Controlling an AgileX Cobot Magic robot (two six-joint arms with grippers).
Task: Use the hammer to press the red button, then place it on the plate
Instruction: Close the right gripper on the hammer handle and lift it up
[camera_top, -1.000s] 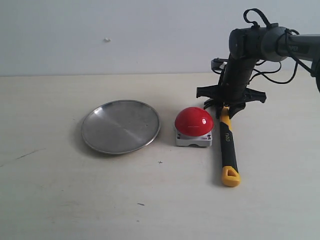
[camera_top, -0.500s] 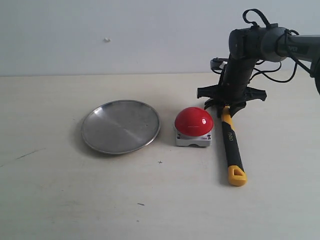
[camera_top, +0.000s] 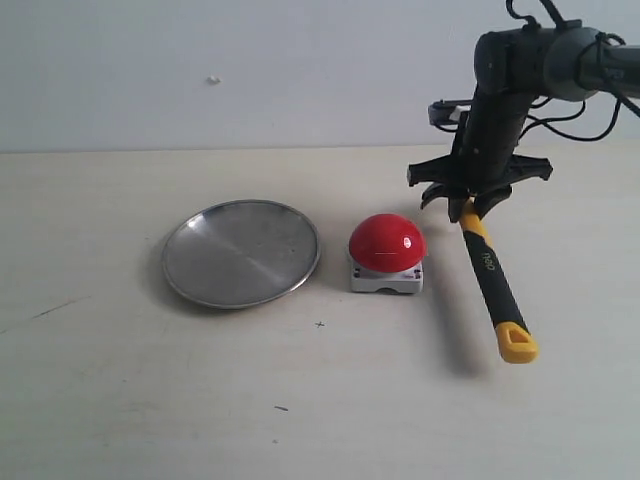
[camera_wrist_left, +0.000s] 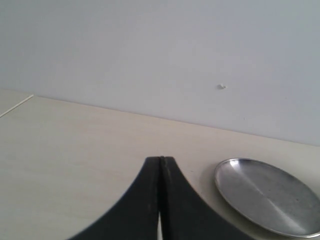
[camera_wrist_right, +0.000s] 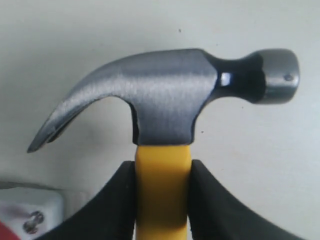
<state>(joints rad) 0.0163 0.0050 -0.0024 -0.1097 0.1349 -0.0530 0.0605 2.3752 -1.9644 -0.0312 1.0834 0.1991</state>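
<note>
**Mia:** Hammer (camera_top: 489, 268) first. Where is it?

**Tom:** It is on the right side, in the right gripper (camera_top: 467, 207). The two black fingers (camera_wrist_right: 117, 200) are squeezed tight on the yellow neck, just under the dark metal head.

**Mia:** Is it lying on the table (camera_top: 300, 400)?

**Tom:** No, it hangs in the air. The head is up by the gripper. The handle slants down toward the front and the right, and the yellow loop is at the low end. Its shadow lies on the table to the left of the loop, apart from it.

**Mia:** Where is the red button (camera_top: 387, 242)?

**Tom:** In the middle of the table, sitting on its grey square base. It is just left of the handle, and they do not touch. The camera on the right arm sees one corner of the grey base, with a screw in it, past the hammer's curved claw.

**Mia:** And the plate (camera_top: 240, 252)?

**Tom:** It lies flat on the table, left of the button. They are near each other but not touching.

**Mia:** What about the other arm?

**Tom:** The left gripper (camera_wrist_left: 160, 162) has its two black fingers pressed together. It is above the table, and its camera sees the plate close by.
</note>
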